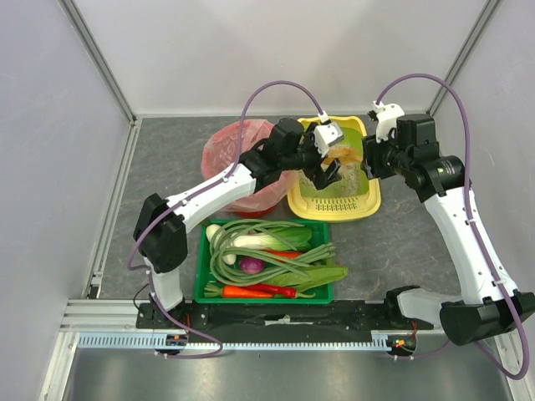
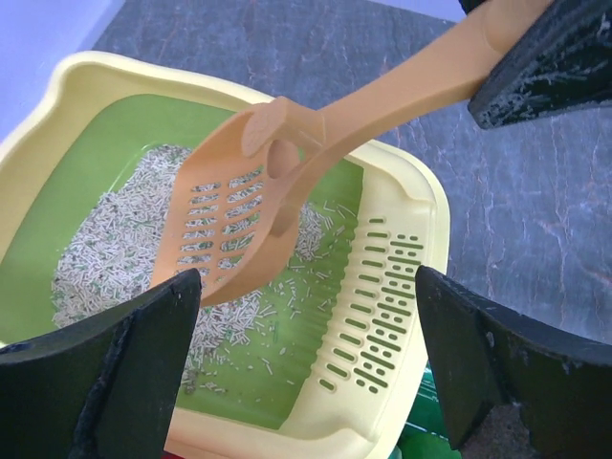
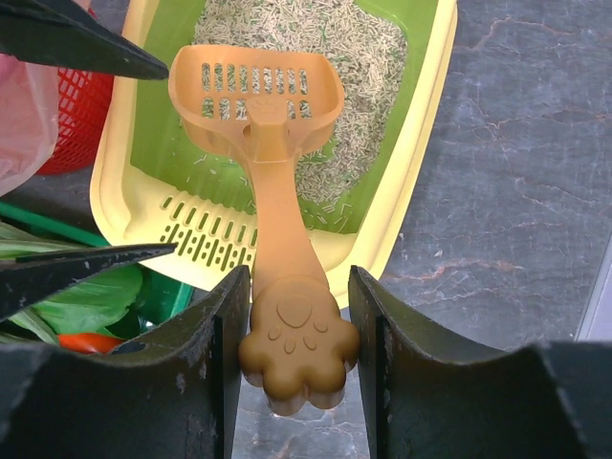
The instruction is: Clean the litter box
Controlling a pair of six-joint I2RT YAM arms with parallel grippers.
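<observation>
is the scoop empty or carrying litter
Empty: in the right wrist view the scoop shows a bare slotted bowl above the litter box.

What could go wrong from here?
1. The right gripper pinches the scoop only by its handle end; digging could twist it loose.
2. The open left gripper hangs close by the scoop; they could collide.
3. Carried litter could drop on the vegetables beside the litter box.

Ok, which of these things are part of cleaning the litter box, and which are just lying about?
In the job: litter box; orange scoop, gripped in the right claw; red bin with pink bag, probably for the waste.
Lying about: green tray holding vegetables.
</observation>
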